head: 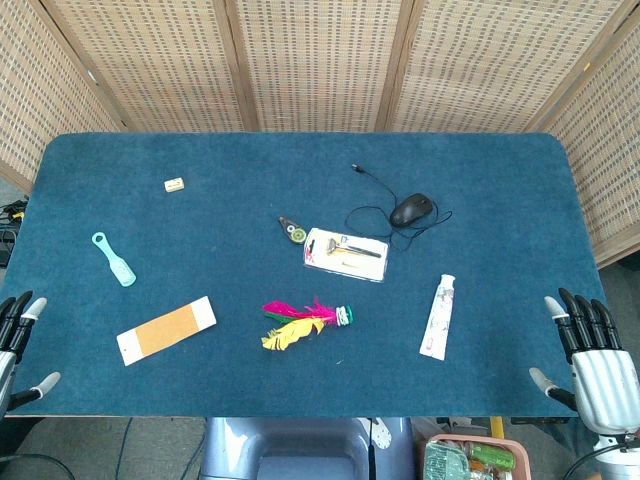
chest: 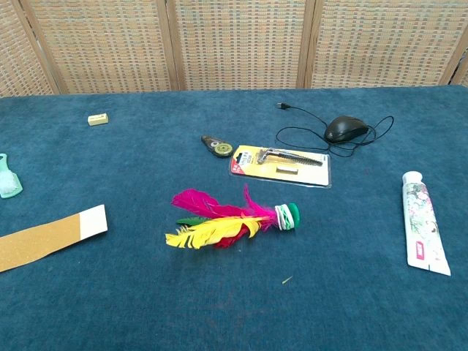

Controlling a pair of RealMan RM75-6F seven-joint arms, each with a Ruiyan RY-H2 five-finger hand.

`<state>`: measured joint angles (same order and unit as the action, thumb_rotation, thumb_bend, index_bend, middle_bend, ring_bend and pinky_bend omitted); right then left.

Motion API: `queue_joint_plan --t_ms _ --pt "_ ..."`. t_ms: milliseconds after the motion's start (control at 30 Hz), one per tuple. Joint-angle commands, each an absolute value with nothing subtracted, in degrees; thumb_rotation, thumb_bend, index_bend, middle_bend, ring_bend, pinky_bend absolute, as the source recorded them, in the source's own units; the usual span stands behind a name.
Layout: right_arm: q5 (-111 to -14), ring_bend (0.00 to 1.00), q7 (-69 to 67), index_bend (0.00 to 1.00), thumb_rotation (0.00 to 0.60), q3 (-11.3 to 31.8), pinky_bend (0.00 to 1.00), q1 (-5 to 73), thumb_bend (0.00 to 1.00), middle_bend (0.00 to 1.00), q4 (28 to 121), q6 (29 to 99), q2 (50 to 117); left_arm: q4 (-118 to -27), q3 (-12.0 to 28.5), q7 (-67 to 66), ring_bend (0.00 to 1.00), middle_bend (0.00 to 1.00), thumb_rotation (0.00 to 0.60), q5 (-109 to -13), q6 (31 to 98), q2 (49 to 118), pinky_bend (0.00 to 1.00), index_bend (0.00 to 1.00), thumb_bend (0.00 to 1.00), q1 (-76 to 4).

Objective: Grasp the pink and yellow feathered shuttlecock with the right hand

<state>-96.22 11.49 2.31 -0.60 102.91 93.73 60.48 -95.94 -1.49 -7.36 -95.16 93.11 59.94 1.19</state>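
Note:
The pink and yellow feathered shuttlecock (head: 303,322) lies on its side near the front middle of the blue table, its green and white base (chest: 288,217) pointing right. My right hand (head: 593,357) hangs open off the table's front right corner, far to the right of the shuttlecock. At the front left edge my left hand (head: 18,342) is open too, only partly in frame. Neither hand shows in the chest view.
A white tube (head: 438,316) lies between the shuttlecock and my right hand. Behind it are a packaged razor (head: 346,254), a black mouse (head: 411,209) with its cable, and a small tape roller (head: 292,231). To the left lie an orange card (head: 166,330), a teal brush (head: 114,258) and an eraser (head: 174,184).

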Motion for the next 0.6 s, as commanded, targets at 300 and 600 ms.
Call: queue_joint_plan --t_ms 300,600 --pt "-96.5 0.00 10.7 0.00 0.600 1.8 0.00 1.7 0.00 0.00 102.9 89.3 60.6 -95.9 -1.4 -7.5 0.00 0.00 0.600 -94.7 93.0 60.1 0.00 0.00 0.00 1.3" --pt "-95.5 0.00 3.3 0.18 0.600 7.0 0.00 16.2 0.00 0.00 106.2 71.2 58.5 -96.4 0.0 -8.7 0.00 0.00 0.600 -91.7 90.1 60.4 0.00 0.00 0.00 -0.2"
